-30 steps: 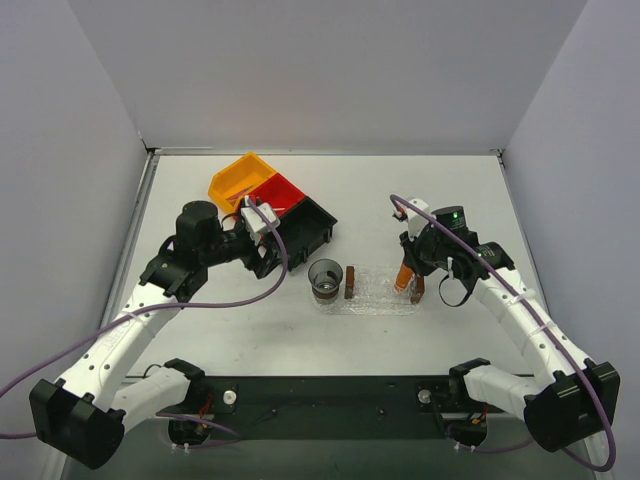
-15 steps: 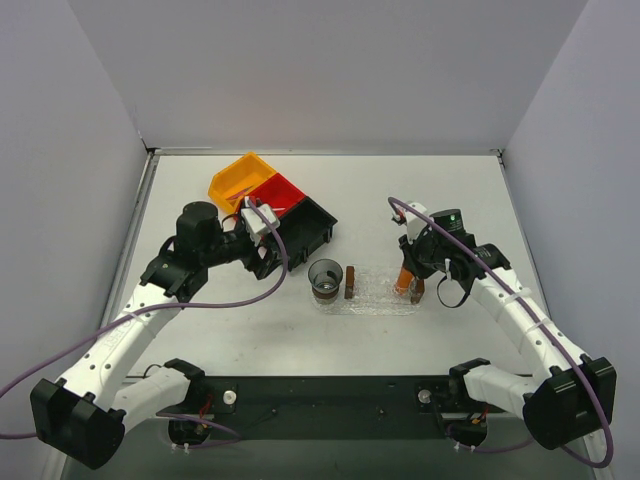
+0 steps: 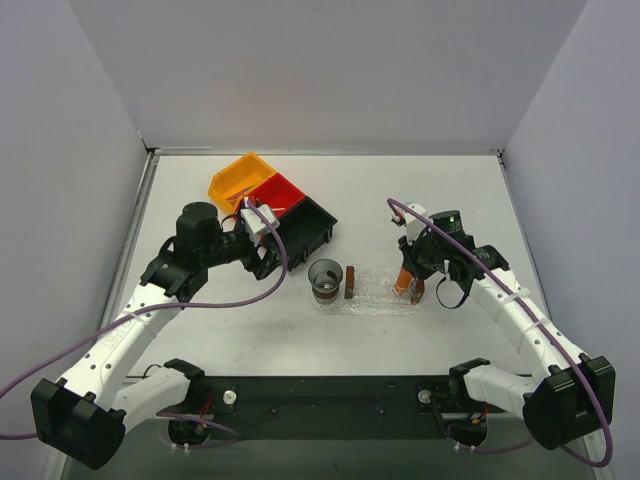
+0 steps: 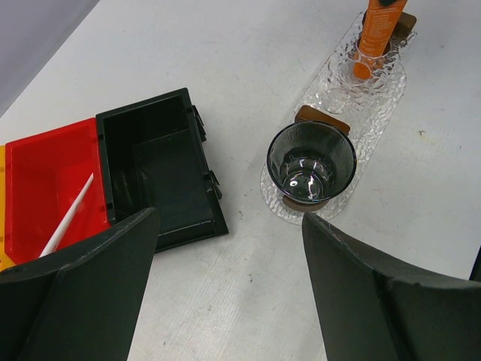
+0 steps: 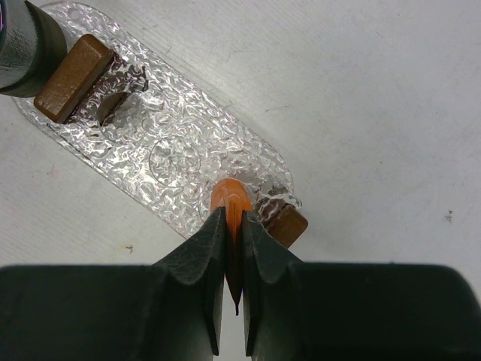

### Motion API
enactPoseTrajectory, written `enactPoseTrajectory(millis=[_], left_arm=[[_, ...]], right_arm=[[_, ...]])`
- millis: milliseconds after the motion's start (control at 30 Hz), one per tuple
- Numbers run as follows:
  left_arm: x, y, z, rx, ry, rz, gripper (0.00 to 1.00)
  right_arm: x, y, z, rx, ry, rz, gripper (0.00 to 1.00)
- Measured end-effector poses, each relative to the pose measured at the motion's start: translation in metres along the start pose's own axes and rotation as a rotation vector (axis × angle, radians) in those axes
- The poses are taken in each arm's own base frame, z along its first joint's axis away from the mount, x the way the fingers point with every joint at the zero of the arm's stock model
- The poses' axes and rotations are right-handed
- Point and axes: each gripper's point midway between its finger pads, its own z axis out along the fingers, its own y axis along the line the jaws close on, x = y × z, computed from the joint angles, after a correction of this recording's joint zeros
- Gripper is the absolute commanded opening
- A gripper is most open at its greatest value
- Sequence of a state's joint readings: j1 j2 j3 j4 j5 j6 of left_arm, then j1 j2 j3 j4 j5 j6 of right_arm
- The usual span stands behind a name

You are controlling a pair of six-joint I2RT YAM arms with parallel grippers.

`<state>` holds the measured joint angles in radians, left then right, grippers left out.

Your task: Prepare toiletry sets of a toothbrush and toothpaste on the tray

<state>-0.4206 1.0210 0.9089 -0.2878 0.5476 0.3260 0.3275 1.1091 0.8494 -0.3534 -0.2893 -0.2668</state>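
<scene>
Pretty sure the step in hand is the toothpaste half of a set. The right jaws are pinched tight on the orange toothpaste [image 5: 229, 197], holding it upright with its lower end down on the tray [image 5: 173, 143]. That's just below centre in the right wrist view, and at the tray's right end in the overhead view, just beside a little brown block [image 5: 286, 226]. I can't tell whether the tube is properly seated in something or only touching the bumpy surface.

The tray lies on the counter [image 3: 450, 200] around centre frame overhead. A dark glass cup [image 4: 310, 162] sits on its left end next to a second brown block [image 5: 73, 68].

The left jaws are spread wide with nothing in them, hanging above the counter near the black bin [image 4: 158, 173]. The toothbrush [image 4: 71, 214] lies slanted in the red bin [image 4: 30, 165], lower left of the left wrist view and well apart from the tray. I don't see a pink tube anywhere.

My guess for the next move is that the right jaws let go and lift straight up. A skinny wedge standing on end looks easy to tip, so any sideways drag would probably knock it over. After that someone has to fetch the toothbrush. It's a thin stick lying low inside a walled bin, so the jaws would need to drop in squarely across it and close almost fully.
</scene>
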Motion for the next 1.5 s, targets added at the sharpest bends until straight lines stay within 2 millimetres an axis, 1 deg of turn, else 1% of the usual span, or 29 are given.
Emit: enactPoseTrajectory(millis=[267, 300, 367, 400, 500, 667, 733, 767, 800, 867, 900, 1000, 1100, 1200, 1333, 1400, 1500], left_arm=[[0.001, 0.001, 0.0, -0.003, 0.001, -0.002, 0.87], [0.001, 0.001, 0.0, -0.003, 0.001, -0.002, 0.87], [0.001, 0.001, 0.0, -0.004, 0.001, -0.002, 0.87], [0.001, 0.001, 0.0, -0.004, 0.001, -0.002, 0.87], [0.001, 0.002, -0.001, -0.006, 0.001, -0.003, 0.87], [0.001, 0.003, -0.001, -0.008, 0.001, -0.004, 0.87], [0.001, 0.003, -0.001, -0.008, 0.001, -0.004, 0.87], [0.001, 0.003, -0.001, -0.008, 0.001, -0.004, 0.87], [0.001, 0.003, -0.001, -0.009, 0.001, -0.004, 0.87], [0.001, 0.004, -0.001, -0.01, 0.001, -0.005, 0.87], [0.002, 0.004, -0.001, -0.012, 0.001, -0.005, 0.87], [0.002, 0.007, -0.002, -0.021, 0.002, -0.007, 0.87], [0.004, 0.013, -0.002, -0.048, 0.006, -0.012, 0.87], [0.009, 0.026, 0.0, -0.101, 0.027, -0.025, 0.87], [0.028, 0.053, 0.009, -0.182, 0.092, -0.069, 0.87], [0.036, 0.071, 0.013, -0.22, 0.121, -0.097, 0.87], [0.044, 0.106, 0.014, -0.294, 0.151, -0.135, 0.86]], right_arm=[[0.0, 0.0, 0.001, 0.0, -0.001, 0.0, 0.0], [0.0, 0.0, 0.001, 0.0, -0.001, 0.0, 0.05], [0.0, 0.0, 0.002, 0.0, 0.0, 0.0, 0.11], [-0.001, 0.0, 0.002, 0.0, -0.001, 0.0, 0.16], [0.0, -0.001, 0.003, 0.0, 0.004, 0.003, 0.25], [0.004, -0.001, 0.005, -0.001, 0.023, 0.008, 0.37], [0.005, -0.001, 0.005, 0.003, 0.025, 0.008, 0.45], [0.005, -0.002, 0.005, 0.006, 0.028, 0.01, 0.47], [0.005, -0.002, 0.004, 0.008, 0.029, 0.01, 0.52], [0.005, -0.003, 0.003, 0.013, 0.03, 0.011, 0.57], [0.004, -0.003, 0.003, 0.016, 0.029, 0.011, 0.64], [-0.004, -0.006, -0.003, 0.03, 0.01, 0.011, 0.66], [-0.02, -0.009, -0.014, 0.045, -0.027, 0.007, 0.67], [-0.043, -0.013, -0.029, 0.061, -0.086, 0.003, 0.68], [-0.072, -0.016, -0.05, 0.08, -0.164, 0.002, 0.68], [-0.084, -0.018, -0.059, 0.088, -0.197, -0.001, 0.68], [-0.095, -0.018, -0.067, 0.088, -0.229, -0.004, 0.68]])
